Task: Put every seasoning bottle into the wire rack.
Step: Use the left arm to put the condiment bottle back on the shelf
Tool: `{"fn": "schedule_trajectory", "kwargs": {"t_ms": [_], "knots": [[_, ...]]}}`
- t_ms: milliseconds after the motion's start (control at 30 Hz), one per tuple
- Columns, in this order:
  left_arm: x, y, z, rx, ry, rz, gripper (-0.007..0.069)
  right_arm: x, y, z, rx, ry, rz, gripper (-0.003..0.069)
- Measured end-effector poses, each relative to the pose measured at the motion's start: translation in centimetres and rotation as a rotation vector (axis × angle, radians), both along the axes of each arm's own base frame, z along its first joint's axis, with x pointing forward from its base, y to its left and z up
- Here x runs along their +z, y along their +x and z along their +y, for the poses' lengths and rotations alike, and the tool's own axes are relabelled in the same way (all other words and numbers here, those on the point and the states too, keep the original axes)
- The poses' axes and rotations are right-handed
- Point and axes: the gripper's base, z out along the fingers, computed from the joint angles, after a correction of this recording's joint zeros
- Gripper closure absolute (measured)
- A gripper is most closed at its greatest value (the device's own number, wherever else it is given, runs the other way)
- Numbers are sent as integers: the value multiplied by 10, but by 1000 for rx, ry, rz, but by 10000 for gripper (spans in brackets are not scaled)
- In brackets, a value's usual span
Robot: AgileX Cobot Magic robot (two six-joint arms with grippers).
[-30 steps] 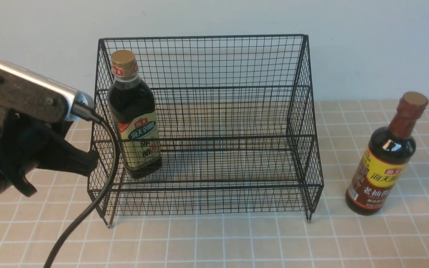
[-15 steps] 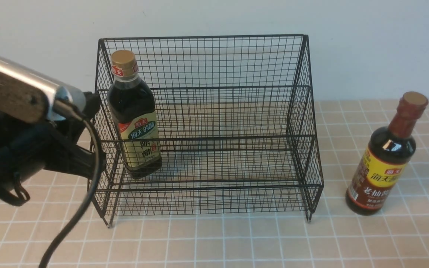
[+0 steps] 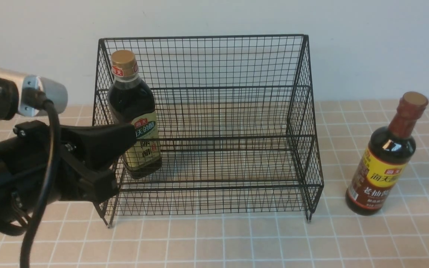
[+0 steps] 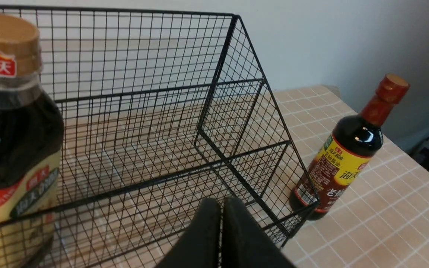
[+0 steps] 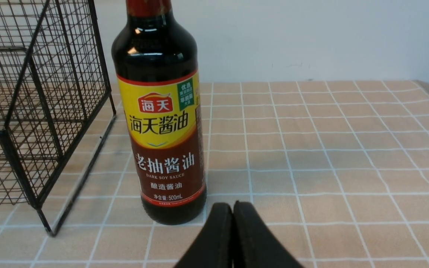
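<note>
Left end effector [image 4: 222,204], fingers pressed flat together and gripping nothing, points across the front left corner of the wire rack [image 3: 204,37]. In the front view its black tips overlap the label of the vinegar bottle [image 3: 134,111], while the left wrist view shows that bottle off to one side of the tips and not between them. Whether the tips touch the rack's wires cannot be told. Right end effector [image 5: 233,208], seen only by its own wrist camera, is likewise closed tight and empty, held low over the counter [image 3: 237,242] just in front of the dark soy sauce bottle [image 3: 384,167], with a strip of tile showing between them. The vinegar bottle, squarish with a gold cap and beige-green label, stands upright at the left end of the rack's lower front tier, close to the left side mesh. The dark soy sauce bottle, round with a long reddish-brown neck and a yellow-and-brown label, stands upright on the bare tiles outside the rack, near its right side and toward the counter's right edge. The rack itself sits a little forward of the counter's back edge, with tiles between it and the pale wall. A black cable [image 3: 47,149] hangs from the silver wrist camera [image 3: 43,98] of the left arm.
</note>
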Motion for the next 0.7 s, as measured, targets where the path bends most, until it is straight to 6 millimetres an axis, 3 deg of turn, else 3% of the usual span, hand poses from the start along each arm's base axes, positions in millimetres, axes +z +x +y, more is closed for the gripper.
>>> {"fn": "schedule_trajectory", "kwargs": {"t_ms": [433, 567, 700], "knots": [[-48, -7, 11, 43, 211, 195, 631, 0, 0, 0, 0, 0, 0, 673], [-51, -7, 15, 52, 296, 187, 631, 0, 0, 0, 0, 0, 0, 673], [-40, 1, 14, 54, 334, 145, 631, 0, 0, 0, 0, 0, 0, 673]]}}
